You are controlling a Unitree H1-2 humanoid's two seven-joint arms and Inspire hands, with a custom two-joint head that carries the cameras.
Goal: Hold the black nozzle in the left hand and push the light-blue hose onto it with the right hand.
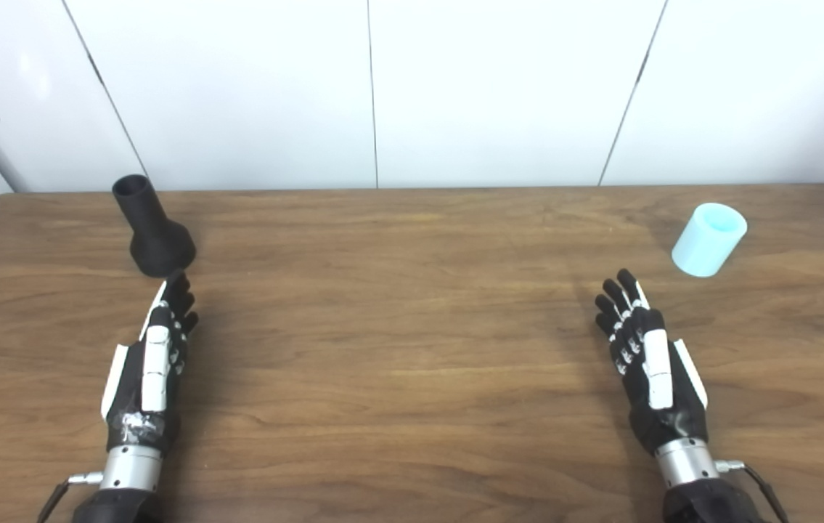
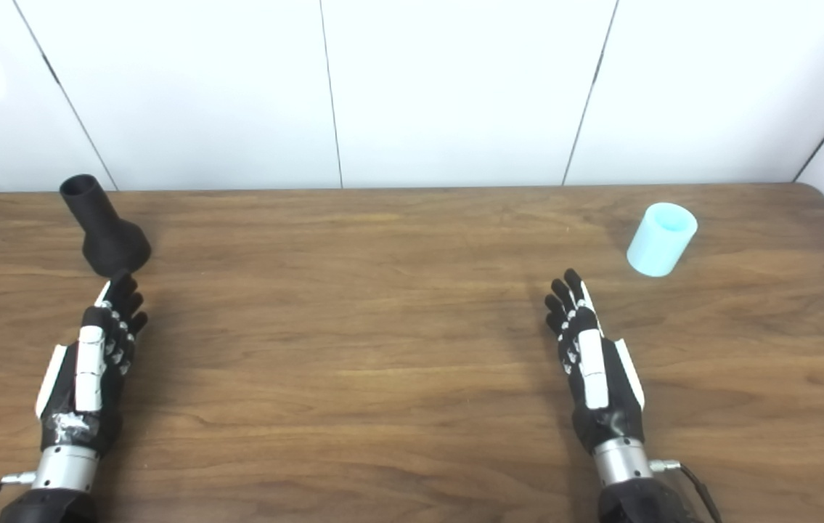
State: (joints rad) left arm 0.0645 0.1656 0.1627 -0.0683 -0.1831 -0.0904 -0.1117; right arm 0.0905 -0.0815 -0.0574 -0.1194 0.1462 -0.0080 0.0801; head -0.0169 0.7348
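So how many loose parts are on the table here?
2: the nozzle stands far left, just beyond the left hand; the hose lies far right, beyond the right hand. Nothing seems hidden.

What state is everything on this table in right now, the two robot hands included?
black nozzle: standing on its wide base, narrow open end up, not held.
light-blue hose: short piece standing on end, open top, not held, apart from the nozzle.
left hand: open, holding nothing, fingertips just short of the nozzle's base.
right hand: open, holding nothing, apart from the hose.
table: wooden, bearing both parts.
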